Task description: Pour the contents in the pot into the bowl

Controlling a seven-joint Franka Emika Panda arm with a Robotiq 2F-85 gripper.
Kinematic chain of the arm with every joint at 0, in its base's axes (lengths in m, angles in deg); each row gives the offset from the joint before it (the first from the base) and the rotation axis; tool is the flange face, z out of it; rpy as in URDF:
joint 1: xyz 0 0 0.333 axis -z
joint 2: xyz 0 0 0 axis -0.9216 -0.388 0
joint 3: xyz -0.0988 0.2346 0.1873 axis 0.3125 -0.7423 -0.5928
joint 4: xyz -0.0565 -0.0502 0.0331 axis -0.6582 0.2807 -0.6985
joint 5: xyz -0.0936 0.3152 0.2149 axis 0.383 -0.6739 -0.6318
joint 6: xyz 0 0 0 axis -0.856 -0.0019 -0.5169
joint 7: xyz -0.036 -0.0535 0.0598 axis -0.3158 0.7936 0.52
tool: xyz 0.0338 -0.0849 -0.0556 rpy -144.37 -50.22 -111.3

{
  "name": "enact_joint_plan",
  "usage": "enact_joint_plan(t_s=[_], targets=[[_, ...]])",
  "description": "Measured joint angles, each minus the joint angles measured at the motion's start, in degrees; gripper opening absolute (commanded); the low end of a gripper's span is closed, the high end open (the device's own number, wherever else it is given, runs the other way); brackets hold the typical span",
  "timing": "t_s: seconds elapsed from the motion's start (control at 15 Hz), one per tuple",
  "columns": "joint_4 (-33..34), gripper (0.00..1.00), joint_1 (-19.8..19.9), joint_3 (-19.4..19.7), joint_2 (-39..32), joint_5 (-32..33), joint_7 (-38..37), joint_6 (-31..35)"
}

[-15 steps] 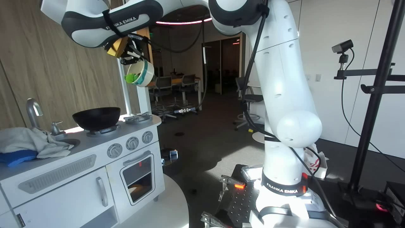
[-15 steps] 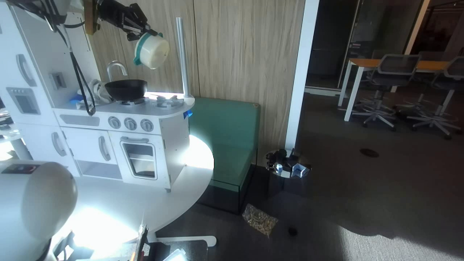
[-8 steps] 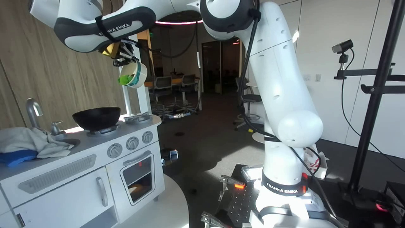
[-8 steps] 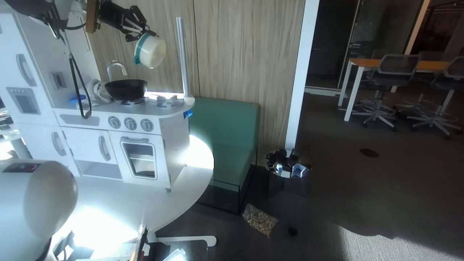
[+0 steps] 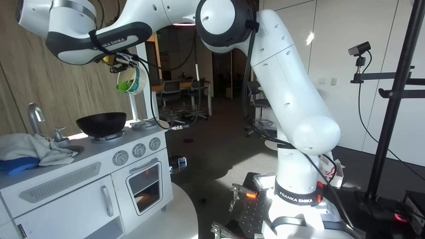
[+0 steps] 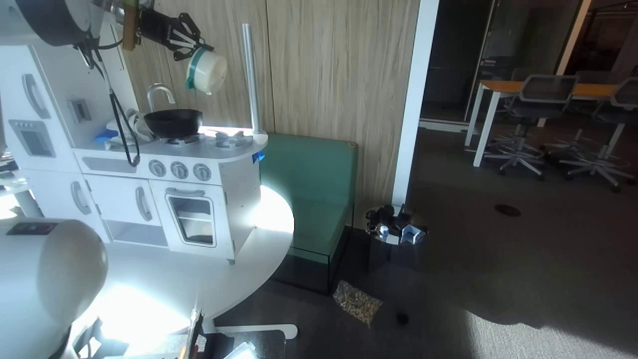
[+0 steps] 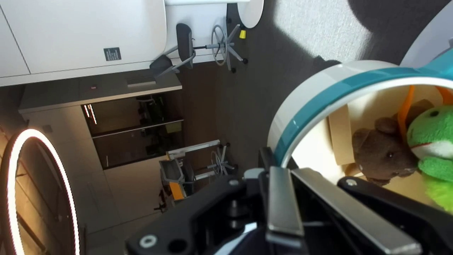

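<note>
the gripper is squeezed nearly together on the edge of the pot, holding it up in the air. the pot is tipped, higher than the bowl and well apart from it. the black bowl sits on a burner in both exterior views. in an exterior view you see just the pot's outside and bottom. in an exterior view a green toy shows at the pot's mouth. the wrist view looks right in: a brown toy is by the green one, a flat tan piece next to it.
</note>
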Motion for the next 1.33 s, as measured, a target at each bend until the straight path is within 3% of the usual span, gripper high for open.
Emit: enact_joint_plan(t_s=[0.6,1.33], targets=[[9.26,0.01,-3.21,0.58,-7.55,1.69,3.87,0.80],[9.70,0.01,-6.52,0.49,-10.48,3.85,6.93,2.63]])
